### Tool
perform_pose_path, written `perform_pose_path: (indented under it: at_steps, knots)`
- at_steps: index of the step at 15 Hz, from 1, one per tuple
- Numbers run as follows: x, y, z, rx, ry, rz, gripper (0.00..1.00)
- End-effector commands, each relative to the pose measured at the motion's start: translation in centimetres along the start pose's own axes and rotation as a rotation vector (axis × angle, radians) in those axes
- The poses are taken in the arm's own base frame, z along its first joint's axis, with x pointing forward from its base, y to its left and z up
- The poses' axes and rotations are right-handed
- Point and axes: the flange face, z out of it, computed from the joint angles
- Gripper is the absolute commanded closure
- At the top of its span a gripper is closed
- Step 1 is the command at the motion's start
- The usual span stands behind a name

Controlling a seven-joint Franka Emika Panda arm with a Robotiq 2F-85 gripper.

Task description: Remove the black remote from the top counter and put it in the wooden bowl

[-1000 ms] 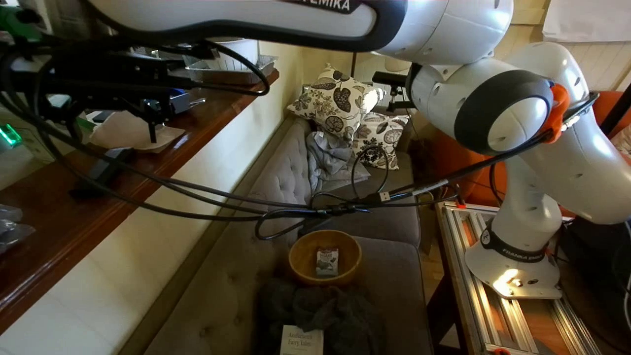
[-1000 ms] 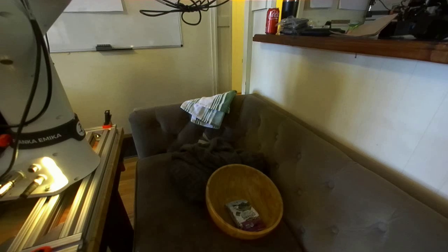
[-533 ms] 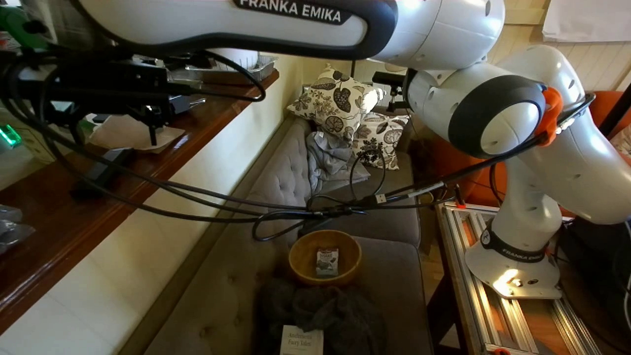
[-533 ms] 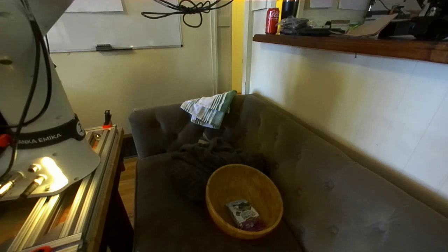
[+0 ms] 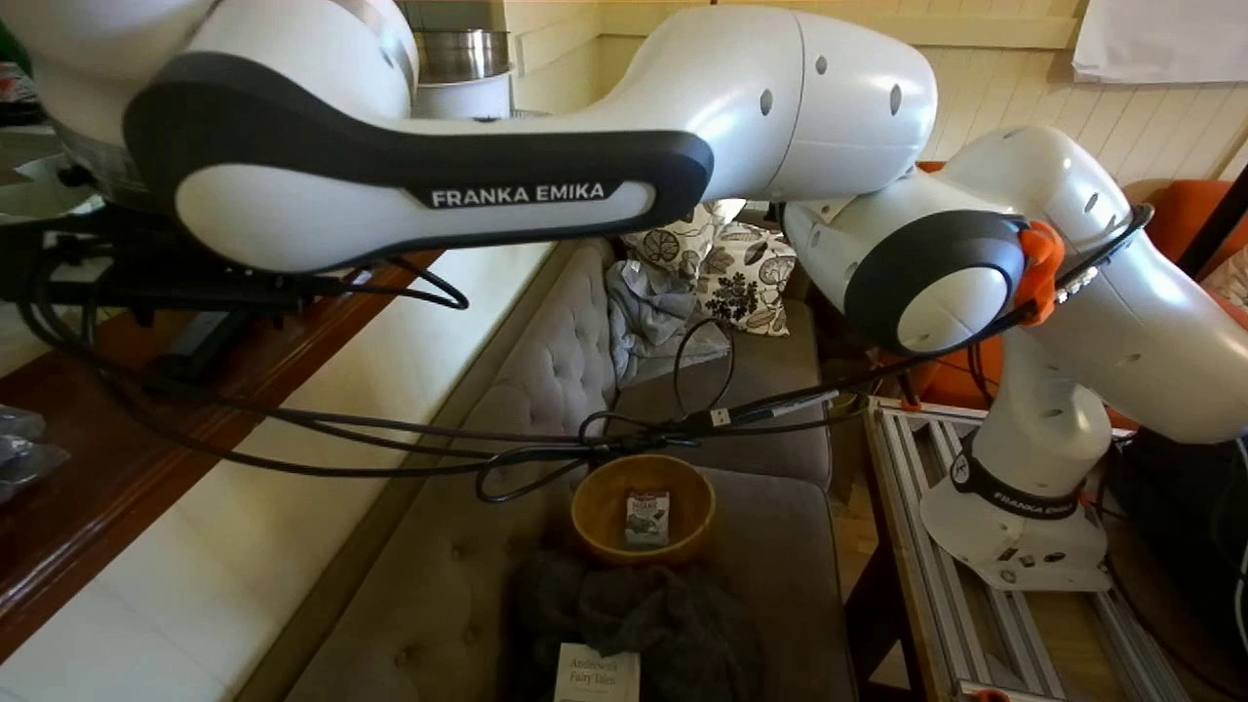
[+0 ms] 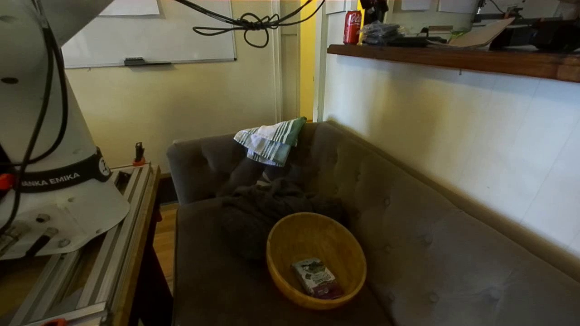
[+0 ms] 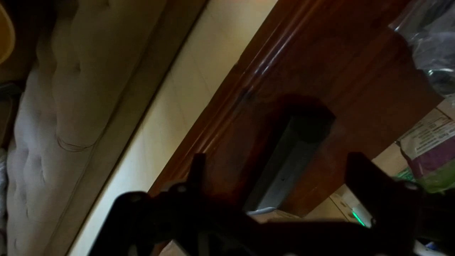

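Gripper (image 7: 278, 159): your two fingers (image 7: 362, 174) are wide apart.
Black remote (image 7: 288, 164): on the top counter (image 7: 359, 85); in the wrist view you see it between your fingers, with red-brown wood showing on each side.
Wooden bowl (image 6: 335, 240): down on the couch (image 6: 204, 280), lower than your fingers and far to their left in the wrist view. It has a small packet (image 6: 316, 277) in it.
Clear bag (image 7: 433, 44): up and right of your fingers in the wrist view; you can't tell what is in it.
Arm (image 5: 546, 219): it says FRANKA EMIKA.
Red can (image 6: 352, 29): on the top counter, with "Coca" on it.
Book (image 5: 595, 675): "Andersen's Fairy Tales," on the couch, below your fingers.
Packet words: too small to read.
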Motion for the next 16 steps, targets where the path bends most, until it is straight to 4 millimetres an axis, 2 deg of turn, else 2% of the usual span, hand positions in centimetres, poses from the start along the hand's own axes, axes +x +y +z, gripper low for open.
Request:
perform_pose_path:
  at_steps: [1,5,8,13,16]
  knots:
    - [1.0,-0.3,0.4,0.035,0.100,0.030,0.00]
    - [0.2,-0.9,0.1,0.055,0.179,-0.059,0.00]
    - [-1.6,-1.4,0.0,0.032,0.262,-0.196,0.00]
    - [-2.3,-1.2,0.5,0.002,0.259,-0.195,0.00]
    - [-4.1,-1.3,1.7,-0.022,0.348,-0.225,0.00]
